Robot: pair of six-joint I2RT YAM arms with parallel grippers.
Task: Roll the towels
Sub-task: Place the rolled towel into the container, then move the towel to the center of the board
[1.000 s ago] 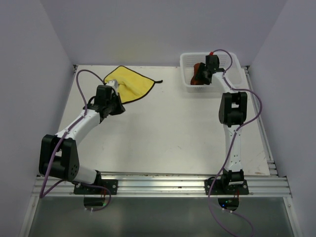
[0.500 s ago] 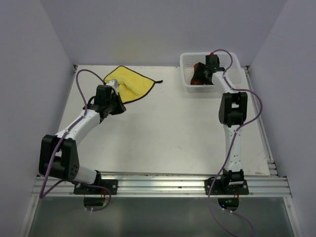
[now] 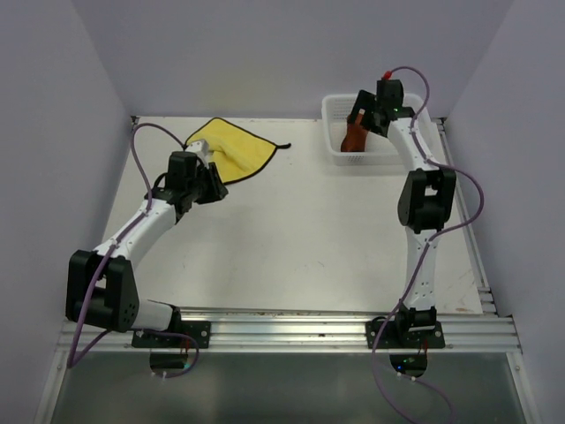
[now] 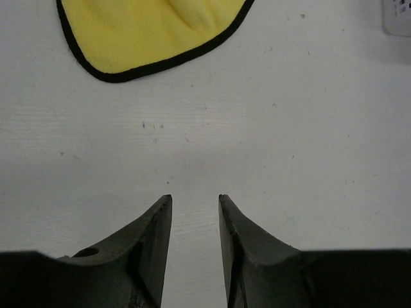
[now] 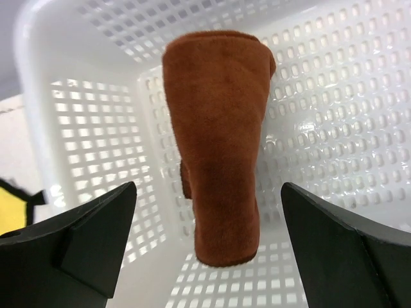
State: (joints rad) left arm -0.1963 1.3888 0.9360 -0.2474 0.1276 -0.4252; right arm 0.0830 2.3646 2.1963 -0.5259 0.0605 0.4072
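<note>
Just ahead of the narrowly parted, empty left gripper [image 4: 194, 200], the flat yellow dark-edged towel [image 4: 154, 29] is lying; the right gripper [image 5: 209, 187] is hovering wide open above the rolled rust-brown towel [image 5: 218, 147] in a white mesh basket [image 5: 83, 96].

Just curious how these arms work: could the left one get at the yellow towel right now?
Probably yes. The yellow towel lies on the table just ahead of the left gripper, whose jaws are parted, with nothing lying between.
</note>
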